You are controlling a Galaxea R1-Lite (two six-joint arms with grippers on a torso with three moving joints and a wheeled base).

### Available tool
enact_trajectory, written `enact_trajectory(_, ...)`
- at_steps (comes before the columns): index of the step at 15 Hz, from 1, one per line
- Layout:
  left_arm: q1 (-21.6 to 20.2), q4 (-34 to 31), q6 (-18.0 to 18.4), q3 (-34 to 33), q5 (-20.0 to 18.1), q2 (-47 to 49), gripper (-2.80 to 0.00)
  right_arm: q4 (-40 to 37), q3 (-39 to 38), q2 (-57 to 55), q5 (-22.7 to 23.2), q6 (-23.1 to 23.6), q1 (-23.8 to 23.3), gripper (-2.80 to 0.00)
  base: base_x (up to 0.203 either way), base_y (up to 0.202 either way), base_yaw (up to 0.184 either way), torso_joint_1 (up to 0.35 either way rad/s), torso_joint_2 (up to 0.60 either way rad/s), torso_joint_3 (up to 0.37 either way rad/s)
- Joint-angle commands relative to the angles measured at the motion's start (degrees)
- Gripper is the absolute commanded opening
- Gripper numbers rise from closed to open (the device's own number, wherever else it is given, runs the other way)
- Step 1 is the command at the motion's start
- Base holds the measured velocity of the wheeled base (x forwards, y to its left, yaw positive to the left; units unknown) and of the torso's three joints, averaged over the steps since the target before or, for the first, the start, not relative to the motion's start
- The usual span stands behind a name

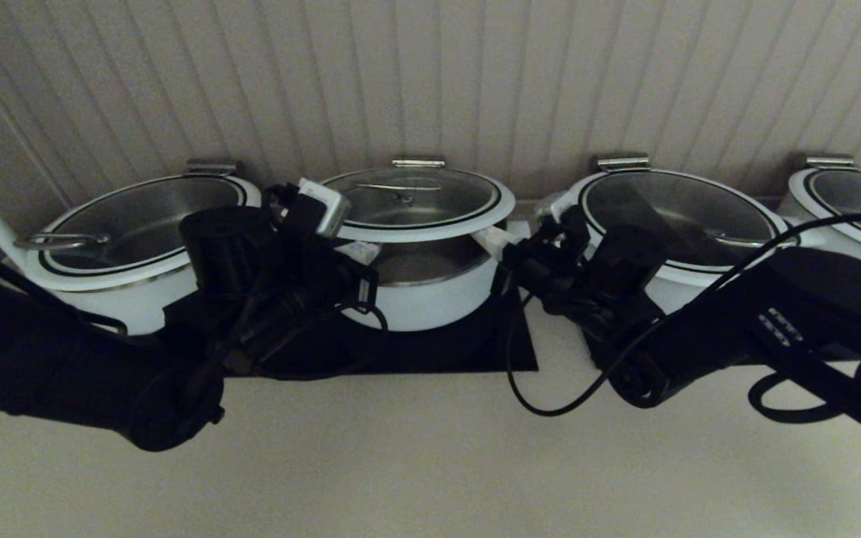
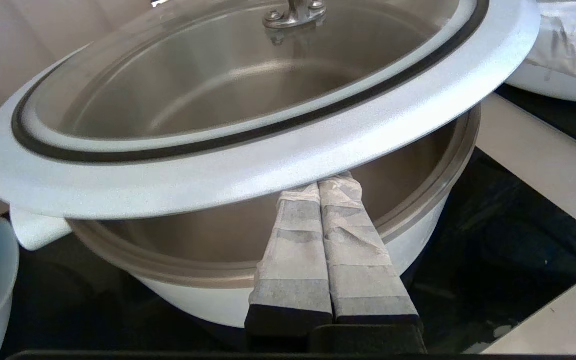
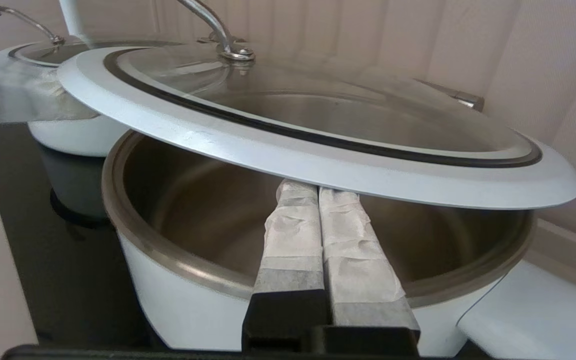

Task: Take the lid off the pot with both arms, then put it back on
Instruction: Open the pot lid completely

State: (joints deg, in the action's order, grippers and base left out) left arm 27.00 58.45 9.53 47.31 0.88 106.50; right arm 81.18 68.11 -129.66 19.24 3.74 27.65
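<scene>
Both arms reach forward, left pincer (image 2: 320, 186) and right pincer (image 3: 313, 189) pressed together under the lid (image 1: 415, 202), raised above the pot (image 1: 430, 295).

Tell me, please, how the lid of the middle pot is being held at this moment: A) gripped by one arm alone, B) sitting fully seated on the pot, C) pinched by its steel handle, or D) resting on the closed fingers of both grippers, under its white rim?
D: the lid hangs clear above the pot, its rim lying on the shut left gripper and right gripper.
</scene>
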Motion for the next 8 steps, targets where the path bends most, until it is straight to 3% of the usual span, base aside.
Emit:
enact_trajectory(1, -0.25, 0.34, 0.27, 0.73, 0.09, 1.22, -2.80, 1.43, -0.86, 0.20, 0.16, 0.04, 0.04, -2.80, 0.000, 0.000, 0.000, 0.000, 0.00, 0.000)
enact_trajectory(8, -1.25, 0.34, 1.54, 2.99, 0.15, 3.36, -2.80, 5.37, -4.94, 1.81, 0.19, 0.04, 0.56, -2.80, 0.000, 0.000, 0.000, 0.000, 0.00, 0.000)
